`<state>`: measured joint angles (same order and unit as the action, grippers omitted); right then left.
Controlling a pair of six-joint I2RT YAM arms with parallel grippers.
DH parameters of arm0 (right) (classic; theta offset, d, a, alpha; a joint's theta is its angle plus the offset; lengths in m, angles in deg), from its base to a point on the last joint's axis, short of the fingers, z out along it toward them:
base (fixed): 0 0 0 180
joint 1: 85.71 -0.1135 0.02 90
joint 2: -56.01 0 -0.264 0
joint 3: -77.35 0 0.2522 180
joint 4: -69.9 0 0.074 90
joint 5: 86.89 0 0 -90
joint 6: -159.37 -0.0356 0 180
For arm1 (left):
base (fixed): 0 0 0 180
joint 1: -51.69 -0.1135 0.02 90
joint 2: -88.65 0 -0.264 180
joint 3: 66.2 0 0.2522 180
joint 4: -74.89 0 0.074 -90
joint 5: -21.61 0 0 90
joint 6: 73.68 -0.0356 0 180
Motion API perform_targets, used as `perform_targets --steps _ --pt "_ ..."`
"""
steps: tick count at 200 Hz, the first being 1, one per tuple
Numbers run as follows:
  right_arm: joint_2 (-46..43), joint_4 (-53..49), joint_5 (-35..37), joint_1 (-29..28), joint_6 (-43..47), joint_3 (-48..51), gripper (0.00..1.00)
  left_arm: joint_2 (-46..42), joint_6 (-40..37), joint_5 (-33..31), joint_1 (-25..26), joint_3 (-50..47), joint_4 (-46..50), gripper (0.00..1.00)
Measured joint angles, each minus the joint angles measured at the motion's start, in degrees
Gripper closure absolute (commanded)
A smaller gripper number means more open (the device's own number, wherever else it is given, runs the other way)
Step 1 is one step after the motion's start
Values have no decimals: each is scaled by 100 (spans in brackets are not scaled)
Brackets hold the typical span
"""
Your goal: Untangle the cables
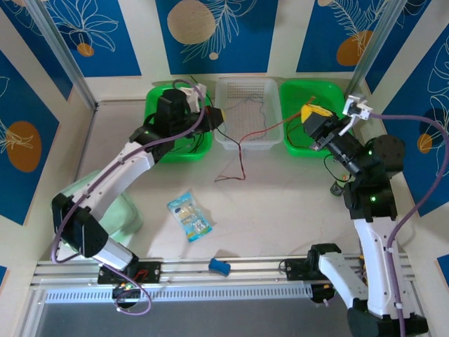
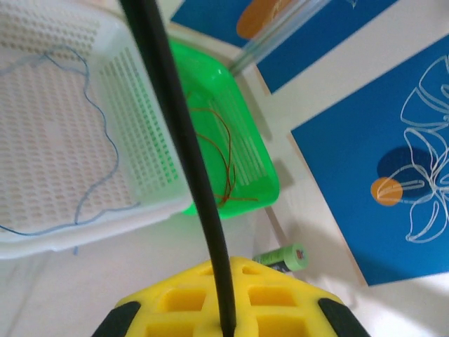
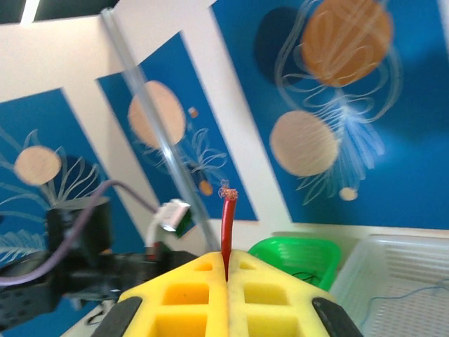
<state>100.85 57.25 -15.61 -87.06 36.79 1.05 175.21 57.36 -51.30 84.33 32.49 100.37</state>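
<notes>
Pale table [image 1: 280, 217], blue-panelled walls | left gripper [image 2: 226, 312] clamped on black cable [image 2: 175, 105] | right gripper [image 3: 227, 295] pinching red cable [image 3: 227, 225] near its frayed tip | both likely light, limp, slippery; hold near ends

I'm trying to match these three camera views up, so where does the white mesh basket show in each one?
Top external: the white basket sits at the upper centre of the picture.
Left wrist: the white basket takes the upper left.
Right wrist: one end of the white basket is in the bottom right corner.
Shared landmark: the thin blue wire lying inside the basket.
</notes>
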Motion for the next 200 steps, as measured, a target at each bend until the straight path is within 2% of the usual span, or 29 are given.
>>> perform_targets --steps 53,127,200 --pt "-262 57 715 811 -199 363 100 -577 -109 -22 -573 -348 275 100" --pt "-343 -76 1427 2046 -188 721 100 -1239 -367 214 -2138 -505 1027 100" --pt "-144 -44 1878 2503 -149 686 100 -1473 -590 476 -3805 -404 1637 100"
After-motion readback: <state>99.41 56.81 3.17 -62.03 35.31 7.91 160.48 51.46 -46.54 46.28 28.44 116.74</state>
